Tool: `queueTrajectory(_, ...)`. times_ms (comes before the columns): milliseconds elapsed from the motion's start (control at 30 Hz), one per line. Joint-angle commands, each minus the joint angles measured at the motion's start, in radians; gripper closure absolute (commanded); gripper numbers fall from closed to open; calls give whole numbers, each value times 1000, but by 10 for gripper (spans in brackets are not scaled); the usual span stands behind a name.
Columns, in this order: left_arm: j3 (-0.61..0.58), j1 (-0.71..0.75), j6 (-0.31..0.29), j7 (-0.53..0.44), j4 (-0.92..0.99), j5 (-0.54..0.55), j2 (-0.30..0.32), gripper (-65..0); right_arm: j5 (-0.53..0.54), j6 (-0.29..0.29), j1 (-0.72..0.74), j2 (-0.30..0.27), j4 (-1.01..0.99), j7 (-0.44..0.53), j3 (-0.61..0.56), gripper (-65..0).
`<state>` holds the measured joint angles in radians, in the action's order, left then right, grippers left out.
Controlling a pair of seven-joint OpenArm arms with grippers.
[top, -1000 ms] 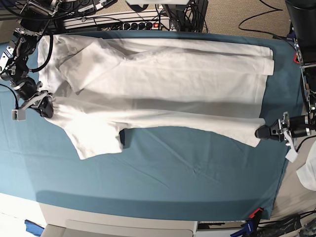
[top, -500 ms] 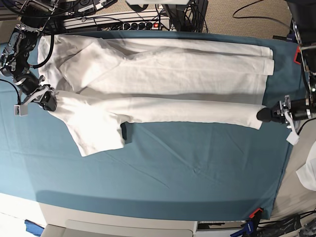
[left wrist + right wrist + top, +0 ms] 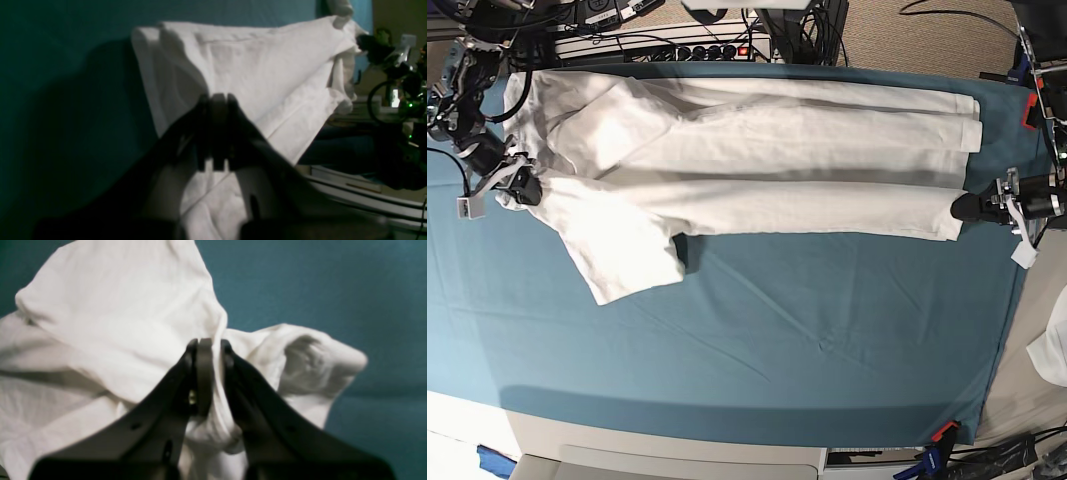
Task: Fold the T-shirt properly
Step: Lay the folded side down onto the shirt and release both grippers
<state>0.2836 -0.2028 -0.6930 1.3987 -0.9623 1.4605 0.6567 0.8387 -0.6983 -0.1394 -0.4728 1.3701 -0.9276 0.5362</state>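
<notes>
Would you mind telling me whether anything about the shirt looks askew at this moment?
One sleeve of the T-shirt sticks out toward the near edge onto the teal cloth, unfolded, while the body lies in long bands.

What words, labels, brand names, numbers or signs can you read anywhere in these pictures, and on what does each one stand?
None can be read.
The T-shirt is plain white, with no print showing.
The teal cloth bears no marking.
The power strip behind the table is too small to read.
</notes>
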Motion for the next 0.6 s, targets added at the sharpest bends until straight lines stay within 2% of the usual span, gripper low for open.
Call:
queueTrajectory(0,10,-18,-5,-2,-16,23,28,0,10,0,5,-39,19,13,9,0)
queueTrajectory(167,10,-18,-5,-2,-20,23,29,0,10,0,3,-69,19,2,9,0)
queueTrajectory(567,10,51,-5,-2,-100,23,48,0,11,0,0,-70,19,-43,9,0)
